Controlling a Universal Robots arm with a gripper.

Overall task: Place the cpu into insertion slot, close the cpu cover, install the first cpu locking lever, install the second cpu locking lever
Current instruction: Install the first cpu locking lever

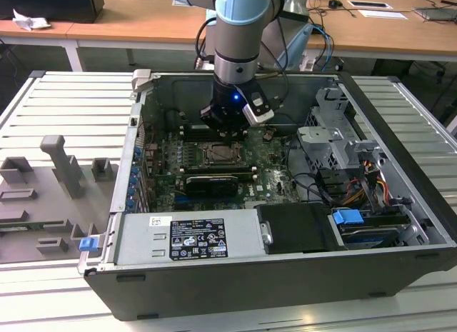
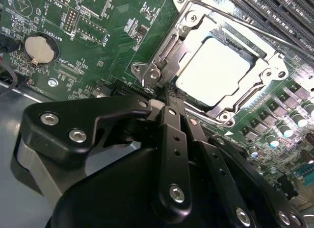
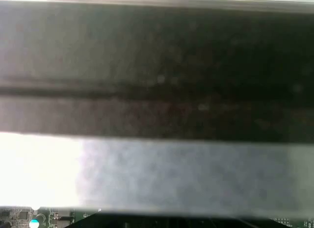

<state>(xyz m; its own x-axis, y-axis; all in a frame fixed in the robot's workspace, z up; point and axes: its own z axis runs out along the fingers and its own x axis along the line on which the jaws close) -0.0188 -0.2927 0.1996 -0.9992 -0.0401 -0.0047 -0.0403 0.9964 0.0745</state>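
Hovering with fingers pressed together, the hand (image 2: 169, 98) sits just beside the cpu (image 2: 213, 71) under its cpu cover (image 2: 189, 34).

Matt pale metal cpu (image 2: 212, 72) sits under the shiny silver metal cpu cover (image 2: 169, 46); gripper (image 2: 169, 103) looks smooth black plastic.

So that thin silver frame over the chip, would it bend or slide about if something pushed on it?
Probably stiff: the cpu cover looks like stamped metal with folded edges. It likely would not slide, since it lies flat around the cpu and a hinge-like bracket holds one end. The bare metal looks smooth, so possibly slippery to grip.
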